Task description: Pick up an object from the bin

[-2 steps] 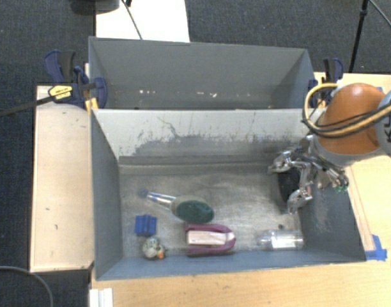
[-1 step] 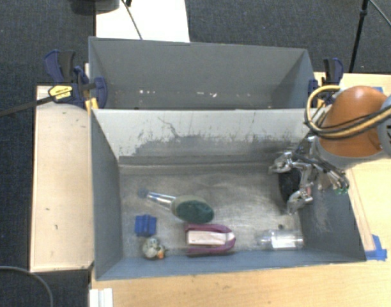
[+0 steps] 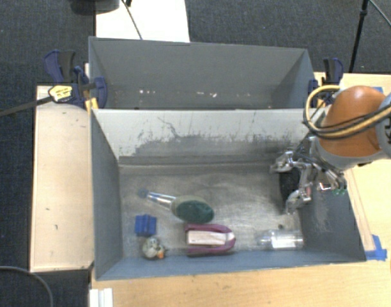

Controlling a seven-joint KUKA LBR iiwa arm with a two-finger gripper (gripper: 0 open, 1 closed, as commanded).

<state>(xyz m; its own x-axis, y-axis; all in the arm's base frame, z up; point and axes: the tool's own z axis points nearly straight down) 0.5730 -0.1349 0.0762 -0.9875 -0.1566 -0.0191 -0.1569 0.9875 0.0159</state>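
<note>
My gripper [image 3: 290,183] is low in the bin's right part, near the right wall, with its two metal fingertips [image 3: 282,165] standing apart, so it is open. A dark shape [image 3: 288,184] lies between the fingers; I cannot tell what it is or whether they touch it. A small clear plastic piece [image 3: 282,240] lies on the floor just in front of the gripper, apart from it.
Along the front of the bin lie a purple case with a white label [image 3: 210,238], a dark green brush with a clear handle [image 3: 183,206], a blue block [image 3: 145,224] and a small mottled ball [image 3: 153,249]. The arm comes in over the right rim.
</note>
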